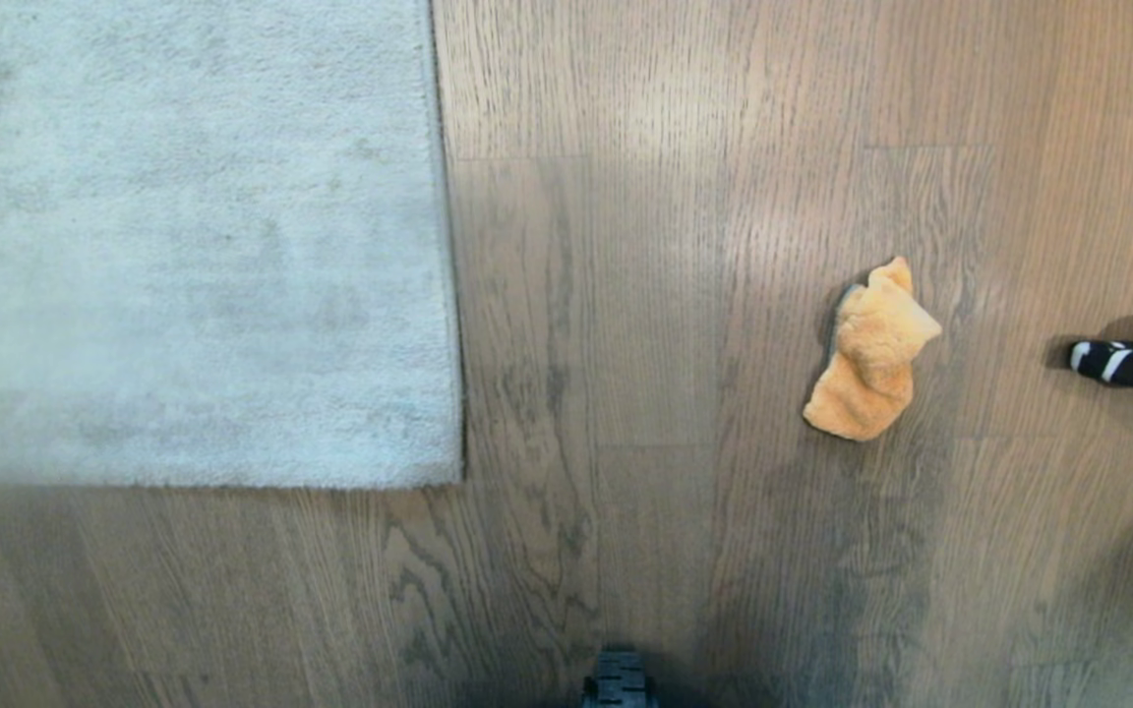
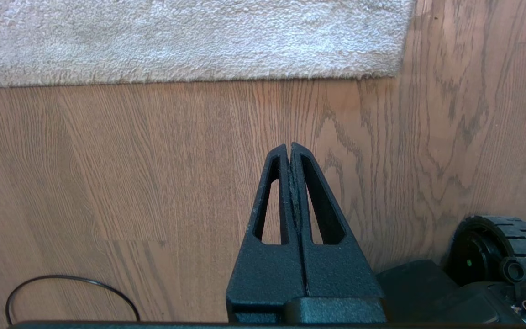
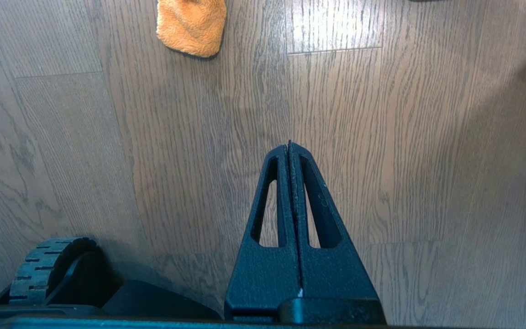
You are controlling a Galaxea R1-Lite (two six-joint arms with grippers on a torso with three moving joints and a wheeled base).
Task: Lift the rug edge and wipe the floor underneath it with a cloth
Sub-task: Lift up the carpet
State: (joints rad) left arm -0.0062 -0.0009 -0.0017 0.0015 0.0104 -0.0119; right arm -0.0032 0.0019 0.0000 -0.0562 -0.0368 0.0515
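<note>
Nothing had been started: the rug [image 1: 193,236] lay flat on the floor [image 1: 626,344], and the cloth [image 1: 871,354] sat untouched on bare planks. By my reading, this was the opening step, before any reach.

The left claw [image 2: 290,148] hung above bare floor with its jaws pressed fully together, holding nothing. The rug's near edge [image 2: 190,75] ran across the floor ahead of its tips, apart from them, with the rug corner [image 2: 397,68] ahead and off to one side. A thin black cable loop [image 2: 71,292] lay on the floor beside this claw, and a base wheel [image 2: 500,246] showed on its other side.

The right claw [image 3: 289,146] was likewise closed tight and empty, over bare floor. The cloth [image 3: 192,25] lay well ahead of its tips and off to one side, crumpled in a loose heap. A black-and-white striped object [image 1: 1132,366] lay on the floor beyond the cloth; what it was could not be told.

The next move probably called for the right claw to open, come down over the cloth and pinch its raised folds, while the left claw opened for the rug edge near the corner.
</note>
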